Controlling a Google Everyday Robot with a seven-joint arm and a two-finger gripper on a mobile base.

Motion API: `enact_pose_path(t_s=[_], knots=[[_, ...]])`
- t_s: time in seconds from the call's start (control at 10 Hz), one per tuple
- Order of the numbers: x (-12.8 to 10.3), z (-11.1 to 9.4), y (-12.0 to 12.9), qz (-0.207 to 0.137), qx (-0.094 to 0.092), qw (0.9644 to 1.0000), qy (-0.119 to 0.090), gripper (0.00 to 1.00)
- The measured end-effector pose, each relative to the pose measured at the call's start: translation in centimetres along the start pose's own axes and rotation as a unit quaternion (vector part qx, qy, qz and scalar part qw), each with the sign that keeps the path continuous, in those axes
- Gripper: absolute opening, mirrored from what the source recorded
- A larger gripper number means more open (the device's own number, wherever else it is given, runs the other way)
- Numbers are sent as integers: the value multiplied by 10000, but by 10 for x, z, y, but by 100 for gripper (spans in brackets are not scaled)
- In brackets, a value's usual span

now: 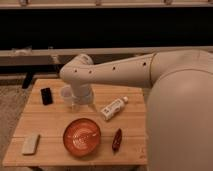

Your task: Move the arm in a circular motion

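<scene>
The arm (130,70) is cream-white and thick, with small dark screw holes. It reaches in from the right over the wooden table (50,120). Its rounded elbow (75,72) is above the table's back left part, and the short wrist (82,94) points down. The gripper (82,106) hangs just below the wrist, well above the tabletop, next to a clear plastic cup (66,96). The wrist hides most of it.
On the table lie a black phone (46,95) at the back left, a white bottle (114,107) on its side, an orange bowl (81,136) at the front, a dark red pepper (117,140) and a pale sponge (31,143). A dark wall with rails stands behind.
</scene>
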Motion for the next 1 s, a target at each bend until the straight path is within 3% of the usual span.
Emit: enact_pose_path(t_s=[1.0], knots=[[-3, -6, -13, 44, -11, 10000, -55, 65]])
